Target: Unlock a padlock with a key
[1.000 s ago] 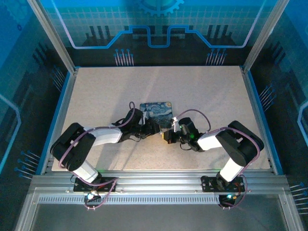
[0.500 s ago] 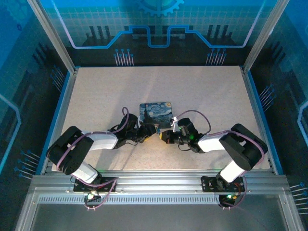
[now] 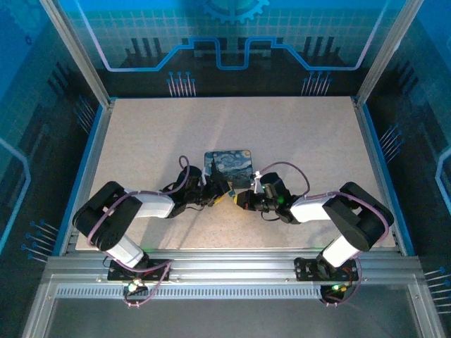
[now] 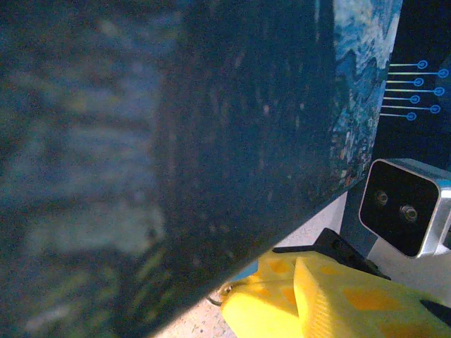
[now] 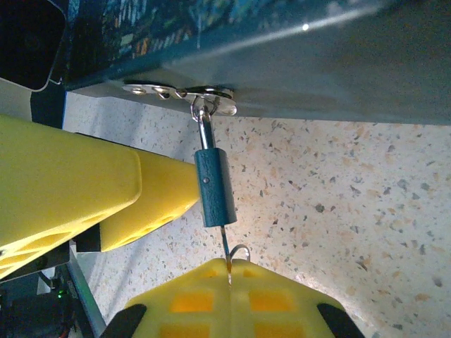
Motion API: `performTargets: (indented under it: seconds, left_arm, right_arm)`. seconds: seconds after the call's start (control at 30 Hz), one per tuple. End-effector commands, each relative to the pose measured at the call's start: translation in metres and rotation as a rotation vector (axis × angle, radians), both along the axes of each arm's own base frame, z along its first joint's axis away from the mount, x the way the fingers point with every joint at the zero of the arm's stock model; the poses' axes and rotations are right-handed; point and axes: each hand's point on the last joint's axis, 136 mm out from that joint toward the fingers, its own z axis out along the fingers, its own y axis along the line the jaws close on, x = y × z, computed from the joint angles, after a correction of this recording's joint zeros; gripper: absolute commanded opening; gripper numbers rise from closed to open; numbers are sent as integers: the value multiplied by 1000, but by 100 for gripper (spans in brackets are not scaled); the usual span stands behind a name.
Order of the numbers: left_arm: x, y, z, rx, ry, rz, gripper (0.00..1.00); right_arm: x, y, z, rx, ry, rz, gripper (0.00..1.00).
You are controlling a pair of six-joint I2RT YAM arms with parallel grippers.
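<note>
My right gripper (image 5: 229,273) is pinched closed on the key (image 5: 225,243), whose thin shaft meets the end of the padlock (image 5: 214,186) body. The padlock is hooked by its shackle to the hasp (image 5: 180,91) on the starry-night tin (image 5: 338,63), over the speckled surface (image 5: 338,190). My left gripper (image 5: 165,193) sits right beside the padlock; it stands open, but I cannot tell how wide.

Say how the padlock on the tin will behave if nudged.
The padlock hangs off the hasp of the tin by a thin shackle, so it would probably swing, not stay put. Its small smooth body looks light and slippery to pinch.
</note>
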Motion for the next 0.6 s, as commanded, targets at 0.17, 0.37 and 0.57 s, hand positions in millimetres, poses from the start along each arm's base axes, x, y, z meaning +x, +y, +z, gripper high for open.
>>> performTargets:
  seconds: [0.17, 0.37, 0.57]
  left_arm:
    - [2, -4, -9, 0, 36, 8, 48]
    - [2, -7, -15, 7, 46, 9, 47]
    - [3, -10, -19, 5, 50, 9, 45]
  right_arm:
    - [-1, 14, 16, 70, 27, 8, 0]
    - [2, 16, 21, 101, 47, -16, 0]
    - [5, 18, 26, 136, 65, -45, 0]
